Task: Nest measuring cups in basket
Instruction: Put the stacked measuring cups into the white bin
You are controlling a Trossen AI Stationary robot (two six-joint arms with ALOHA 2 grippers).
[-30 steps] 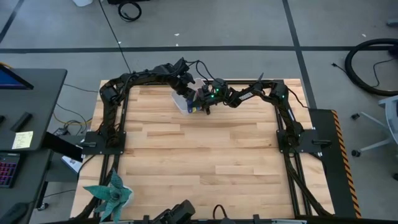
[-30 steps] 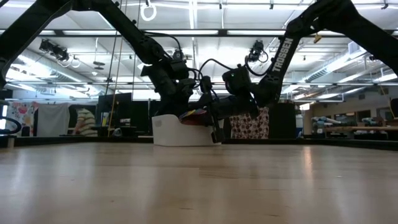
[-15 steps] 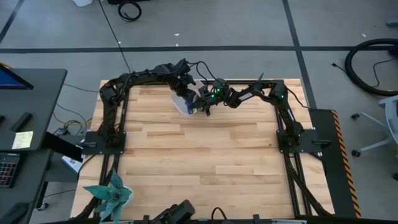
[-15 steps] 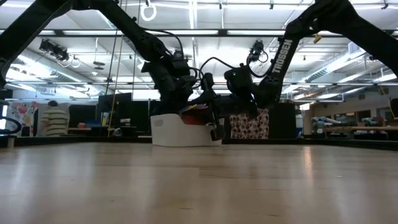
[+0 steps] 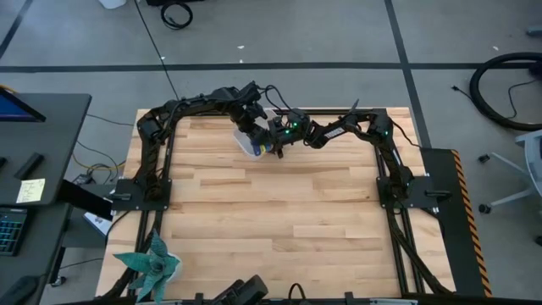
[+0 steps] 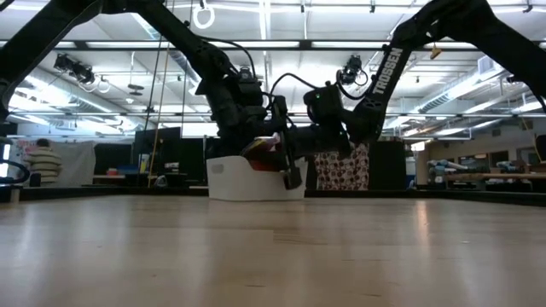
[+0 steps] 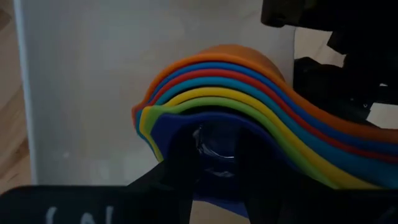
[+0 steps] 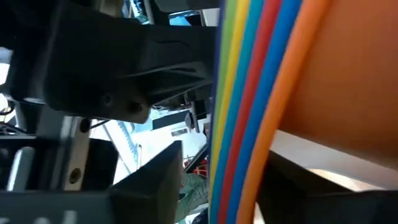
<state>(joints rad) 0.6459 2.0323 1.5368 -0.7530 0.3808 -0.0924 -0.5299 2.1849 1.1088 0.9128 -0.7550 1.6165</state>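
Seven nested measuring cups over one basket, two hands

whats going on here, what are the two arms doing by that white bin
Both arms meet over the white basket at the table's far edge. The measuring cups are already stacked one inside another, orange outermost and dark blue innermost. The left pincer is clamped on the dark blue cup, holding the stack over the basket. The right pincer sits at the basket's side, right against the stack; whether it grips anything can't be told.
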